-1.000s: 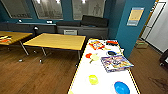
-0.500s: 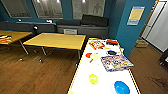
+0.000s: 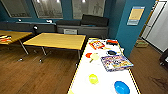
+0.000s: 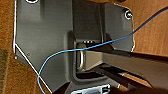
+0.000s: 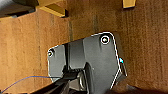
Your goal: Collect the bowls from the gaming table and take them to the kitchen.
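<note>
The gaming table [image 3: 82, 75], long with a glossy white top, runs away from me at the lower right of the head view. On it, nearest me, lie a blue bowl [image 3: 121, 87] and a yellow bowl [image 3: 93, 79]. Farther along sit a red-orange bowl [image 3: 88, 55], touching a pale yellow one [image 3: 95, 57], and a dark blue bowl [image 3: 111, 52]. In both wrist views the arms hang over brown wooden floor, away from the table.
Flat colourful board-game boxes [image 3: 116, 62] [image 3: 97, 44] lie among the bowls. A yellow wooden-topped table [image 3: 56, 40] stands left of the white table, another [image 3: 11, 36] at far left. A dark sofa [image 3: 82, 27] lines the back wall. A teal wall corner [image 3: 132, 32] stands right, with open floor beyond.
</note>
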